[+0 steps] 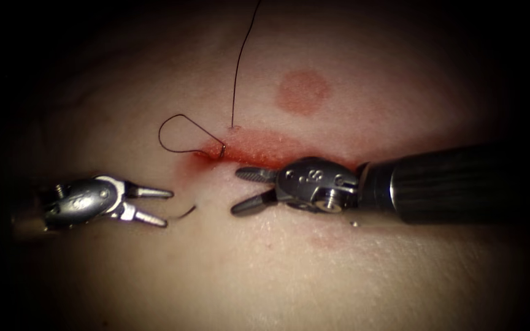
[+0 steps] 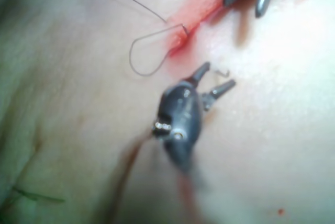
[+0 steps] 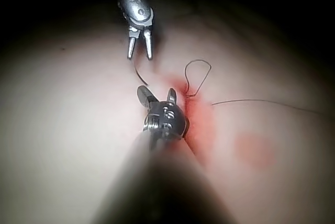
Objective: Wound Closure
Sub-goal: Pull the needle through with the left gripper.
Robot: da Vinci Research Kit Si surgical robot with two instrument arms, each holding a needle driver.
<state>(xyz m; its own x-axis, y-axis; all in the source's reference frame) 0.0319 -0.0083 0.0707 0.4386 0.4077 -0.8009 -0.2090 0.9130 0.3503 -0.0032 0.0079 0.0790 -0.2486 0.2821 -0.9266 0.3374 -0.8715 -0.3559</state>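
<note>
The left pincer [image 1: 159,207] lies nearly level over the tissue [image 1: 265,276], coming from the tissue's left edge with its tips toward the cut [image 1: 259,150]. Its jaws are spread in a narrow V and hold nothing. The right pincer [image 1: 245,191] reaches in on a dark shaft from the right edge, wrist bent, tips pointing left just below the cut; its jaws gape wide and hold nothing either.

The needle [image 1: 186,213] – a short dark curve – lies loose on the tissue between the two pincers, just beside the left lower tip, below the cut's left end; whether any part sits in the tissue I cannot tell. The thread [image 1: 235,67] runs down from the far edge to the cut's upper lip, and a loop [image 1: 176,132] of it lies left of the cut's red, wet left end – its tail entering there.
</note>
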